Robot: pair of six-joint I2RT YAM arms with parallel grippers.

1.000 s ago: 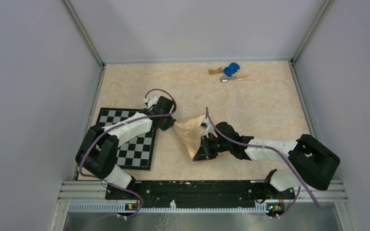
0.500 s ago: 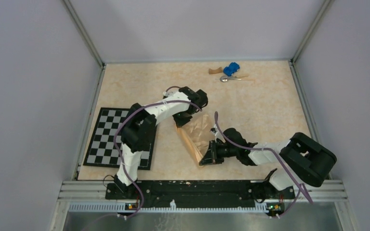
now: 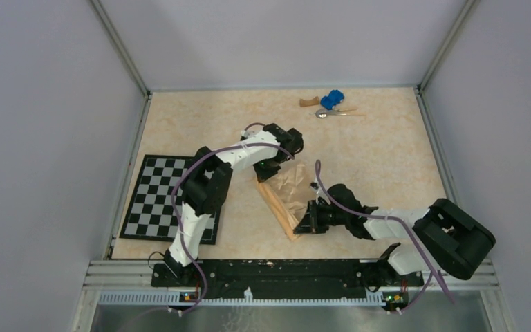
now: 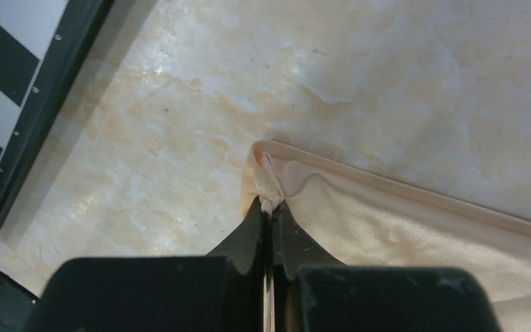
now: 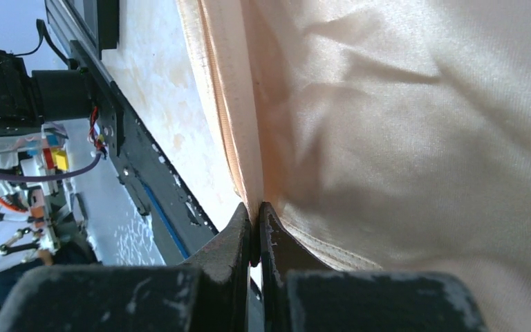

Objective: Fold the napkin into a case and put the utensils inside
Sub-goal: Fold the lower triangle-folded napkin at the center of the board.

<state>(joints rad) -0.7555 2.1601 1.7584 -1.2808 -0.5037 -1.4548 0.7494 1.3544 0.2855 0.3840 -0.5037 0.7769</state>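
The worktop (image 3: 200, 124) carries the checkerboard mat (image 3: 153, 197) at its left edge. The napkin (image 3: 290, 190) lies partly folded near the worktop centre. The left gripper (image 4: 268, 207) is clamped on the napkin's far corner, and the right gripper (image 5: 254, 221) on its near corner. The utensils (image 3: 332, 113) lie at the far edge, beside the blue toy car (image 3: 331, 99).

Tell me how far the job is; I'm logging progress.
Done: the napkin looks partly folded, with a layered strip along one edge. In hand: the left gripper pinches a napkin corner, the right gripper its hemmed edge. Left: finishing the fold and fetching the utensils, which lie far off beside the blue car.
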